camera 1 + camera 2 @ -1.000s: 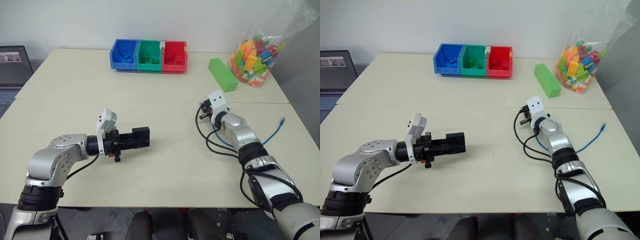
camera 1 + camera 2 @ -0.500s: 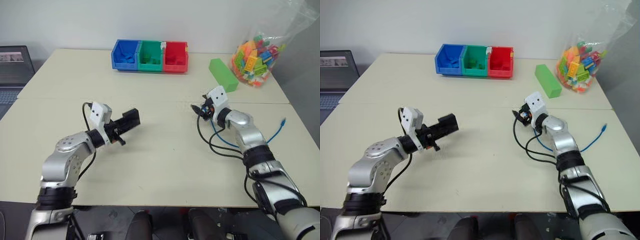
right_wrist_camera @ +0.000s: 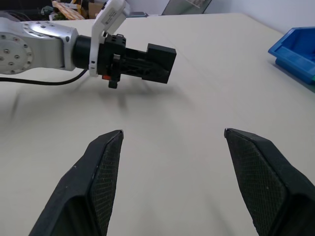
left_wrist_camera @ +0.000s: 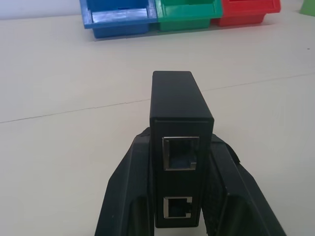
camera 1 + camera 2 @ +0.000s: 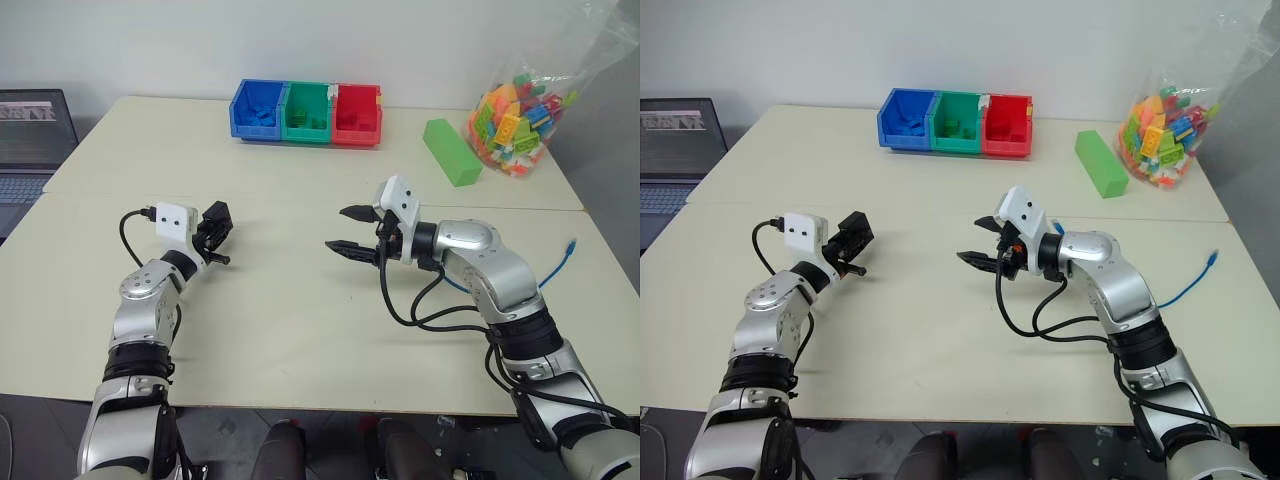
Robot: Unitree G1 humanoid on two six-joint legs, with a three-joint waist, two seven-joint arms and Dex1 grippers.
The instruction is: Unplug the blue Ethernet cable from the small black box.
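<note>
Left gripper [image 4: 179, 196] clamps the small black box [image 4: 178, 128] between its two fingers, held just above the table [image 5: 300, 320]; the left wrist view shows both ports on the box's near face empty, no plug in either. Right gripper [image 5: 350, 230] hangs mid-table with its fingers spread wide and nothing between them, pointing across at the box, well apart from it.

The blue Ethernet cable [image 5: 555, 262] lies on the table by the robot's right side, partly hidden behind the right forearm, one plug end free near the table's right edge. It is well apart from the box, so judging by that the unplugging looks done. What is left, probably: set the box down flat. Best done by lowering it until it rests on the surface before the fingers part, keeping it clear of the black robot cables [image 5: 410, 300] looping under the right arm.

Nothing stands between the grippers. Farther back: a green block [image 5: 447, 150] to the right, three bins [image 5: 306, 112] in blue, green and red at the far edge, a clear bag of coloured bricks [image 5: 515, 100] at far right. A laptop [image 5: 35, 130] sits off the table's far left.
</note>
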